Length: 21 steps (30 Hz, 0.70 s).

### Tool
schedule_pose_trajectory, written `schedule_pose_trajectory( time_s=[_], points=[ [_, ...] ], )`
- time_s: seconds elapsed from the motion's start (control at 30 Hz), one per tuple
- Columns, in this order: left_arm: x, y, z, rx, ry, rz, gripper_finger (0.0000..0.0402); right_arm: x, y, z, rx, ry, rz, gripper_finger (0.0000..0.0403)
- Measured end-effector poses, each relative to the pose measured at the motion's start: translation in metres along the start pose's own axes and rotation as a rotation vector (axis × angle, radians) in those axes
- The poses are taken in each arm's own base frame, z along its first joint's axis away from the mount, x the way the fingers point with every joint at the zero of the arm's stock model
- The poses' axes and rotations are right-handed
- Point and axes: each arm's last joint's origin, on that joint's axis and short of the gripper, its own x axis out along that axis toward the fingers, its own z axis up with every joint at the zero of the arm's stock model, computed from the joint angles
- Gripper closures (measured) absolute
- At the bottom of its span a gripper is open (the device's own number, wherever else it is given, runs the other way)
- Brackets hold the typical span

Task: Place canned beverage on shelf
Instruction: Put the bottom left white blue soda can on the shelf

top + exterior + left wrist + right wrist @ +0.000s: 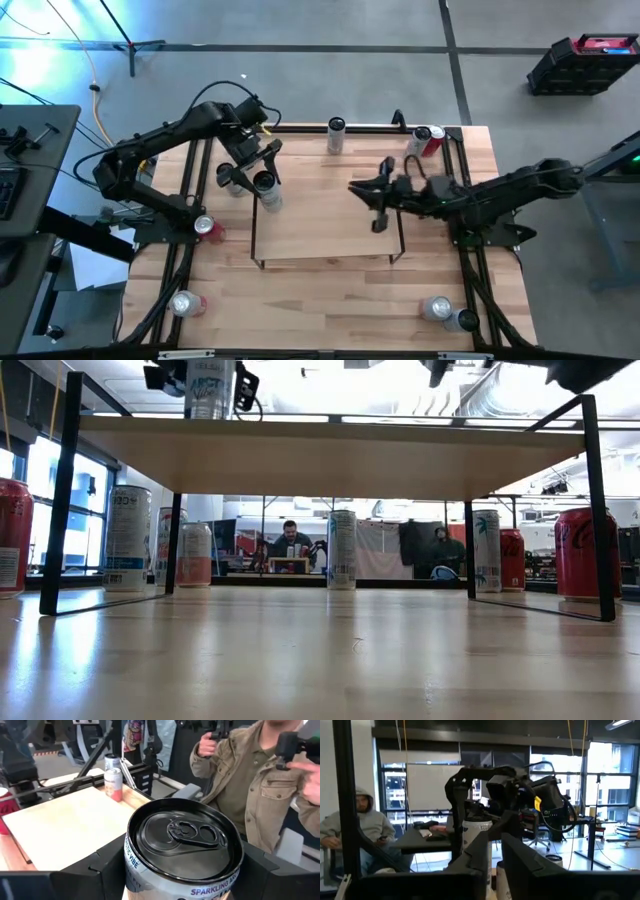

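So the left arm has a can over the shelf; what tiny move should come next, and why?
Probably lower it straight down. The left gripper grips the can at the shelf's left edge, and the low view shows the can hanging above the board.

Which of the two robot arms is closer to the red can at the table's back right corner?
Right. The right gripper is over the shelf's right end, near that red can; the left gripper holds a can at its left end.

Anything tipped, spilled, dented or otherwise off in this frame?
Nothing stands out. The can in the left gripper sits upright at the shelf's left end, its lid sealed and undented. The other cans around the table stand upright, with no spill visible. The right gripper hovers over the shelf's right end, empty.
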Motion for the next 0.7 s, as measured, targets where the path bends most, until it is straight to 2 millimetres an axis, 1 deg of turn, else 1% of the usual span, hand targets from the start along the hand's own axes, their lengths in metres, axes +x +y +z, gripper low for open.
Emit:
schedule_pose_trajectory(
  time_s=[0.17, 0.3, 0.5, 0.7],
  points=[
    [0.000, -0.002, 0.000, 0.018, -0.001, -0.007, 0.0153, 0.018, 0.005, -0.005, -0.007, 0.051, 0.003, 0.0305],
    [0.000, -0.002, 0.000, 0.018, -0.002, -0.009, 0.0153, 0.029, 0.008, -0.008, 0.018, 0.061, 0.002, 0.0276],
    [0.002, -0.001, -0.001, 0.013, 0.006, -0.012, 0.0153, 0.039, 0.010, -0.019, 0.057, 0.095, -0.052, 0.0250],
    [0.002, -0.002, -0.002, 0.022, 0.018, -0.014, 0.0150, 0.042, 0.011, -0.023, 0.088, 0.106, -0.060, 0.0235]
  ],
)
